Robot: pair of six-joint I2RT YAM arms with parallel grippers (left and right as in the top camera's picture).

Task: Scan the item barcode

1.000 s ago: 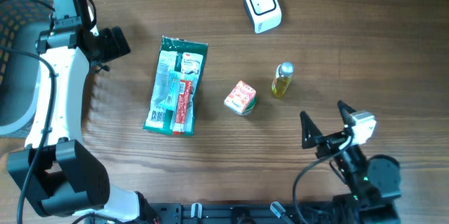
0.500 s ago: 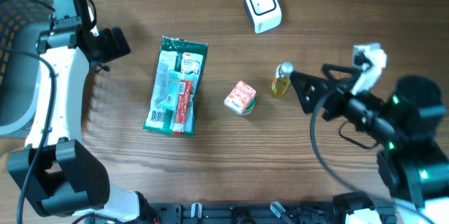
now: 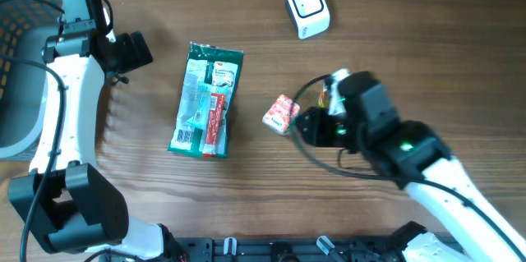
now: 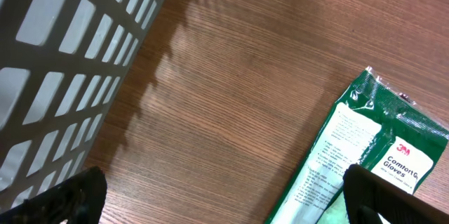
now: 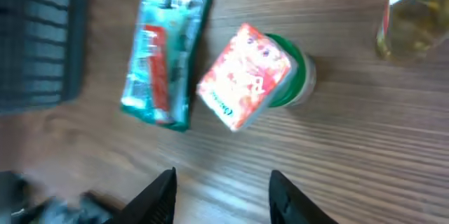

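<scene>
**A:** From overhead, where do the hands sit?

**B:** The left gripper [image 3: 136, 51] hangs over the table [image 3: 411, 48] with its fingers apart. The grey basket [image 3: 16, 24] is behind it and the green glove packet [image 3: 205, 100] is near, off to one side. The right gripper [image 3: 304, 125] is just beside the red carton [image 3: 282, 114]. I cannot tell from here whether they touch. The yellow bottle [image 3: 331, 89] is close behind that gripper, partly hidden by the arm. The white scanner [image 3: 307, 7] is well apart from it.

**A:** And the left wrist view?

**B:** The left gripper [image 4: 221, 182] has its fingers spread wide with nothing between them. The basket's wall [image 4: 63, 62] rises ahead on one side. A corner of the glove packet [image 4: 372, 161] lies ahead on the other side.

**A:** And the right wrist?

**B:** The right gripper [image 5: 223, 182] also has its fingers apart, holding nothing. The red carton [image 5: 245, 76] lies tilted just ahead of the tips, with a green rim showing behind it. The glove packet [image 5: 165, 48] lies farther ahead to one side. The bottle [image 5: 407, 20] is ahead on the other side, at the edge of the picture.
</scene>
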